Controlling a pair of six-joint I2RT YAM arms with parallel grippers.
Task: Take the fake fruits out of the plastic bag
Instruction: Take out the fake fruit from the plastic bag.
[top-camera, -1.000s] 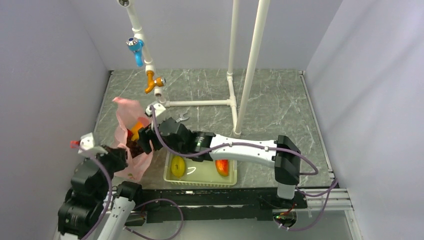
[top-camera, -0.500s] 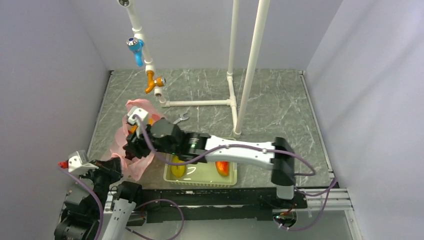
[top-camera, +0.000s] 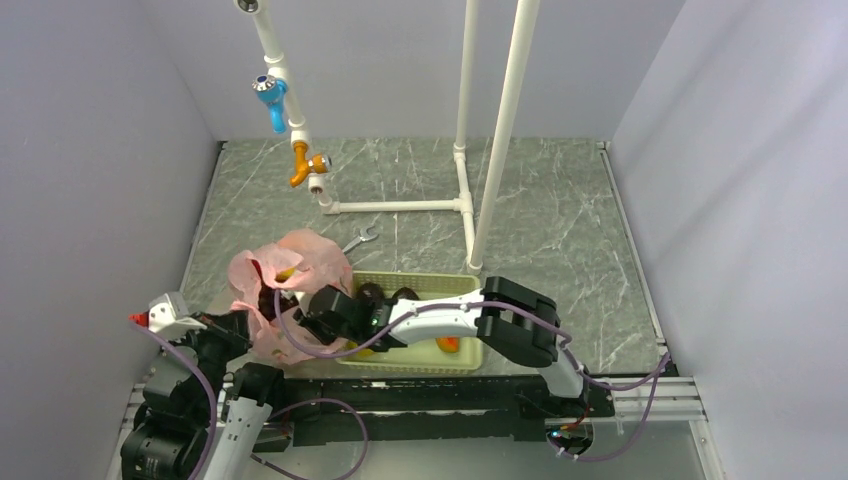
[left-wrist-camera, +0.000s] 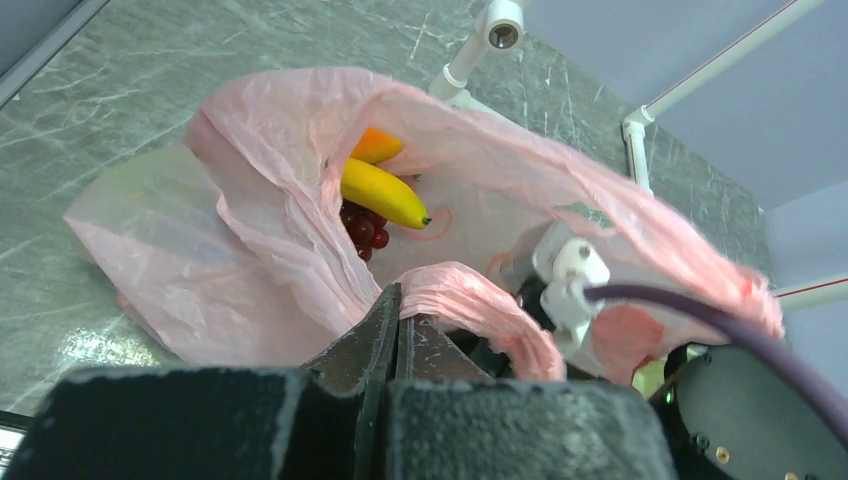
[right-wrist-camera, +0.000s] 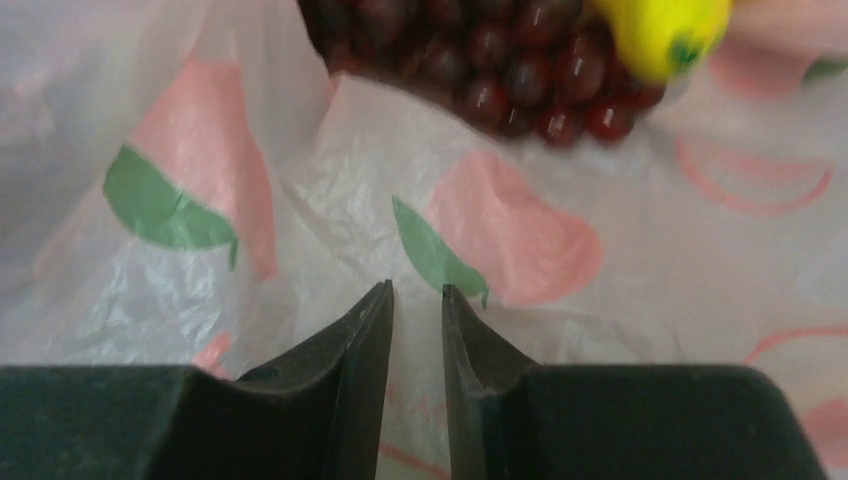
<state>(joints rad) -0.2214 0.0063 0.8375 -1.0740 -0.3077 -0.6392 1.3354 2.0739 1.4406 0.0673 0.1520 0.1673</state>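
The pink plastic bag (top-camera: 300, 262) lies crumpled at the near left, its mouth open. My left gripper (left-wrist-camera: 397, 300) is shut on the bag's twisted pink handle (left-wrist-camera: 470, 300) at its near edge. In the left wrist view a yellow banana-like piece (left-wrist-camera: 383, 193), an orange piece (left-wrist-camera: 377, 146) and dark purple grapes (left-wrist-camera: 365, 228) lie inside the bag. My right gripper (right-wrist-camera: 417, 290) is inside the bag with its jaws a narrow gap apart and nothing between them. It points at the grapes (right-wrist-camera: 480, 60) and a yellow fruit (right-wrist-camera: 660, 30) just ahead.
A pale green basket (top-camera: 430, 281) stands right of the bag. It holds two dark round fruits (top-camera: 372, 293) and a red-orange fruit (top-camera: 449, 345). My right arm lies across it. A wrench (top-camera: 362, 237) and a white pipe frame (top-camera: 400, 207) stand behind.
My right arm has folded back and dropped low, and its gripper has pushed into the bag from the basket side. The bag has sagged and spread out. My left gripper stays on the handle.
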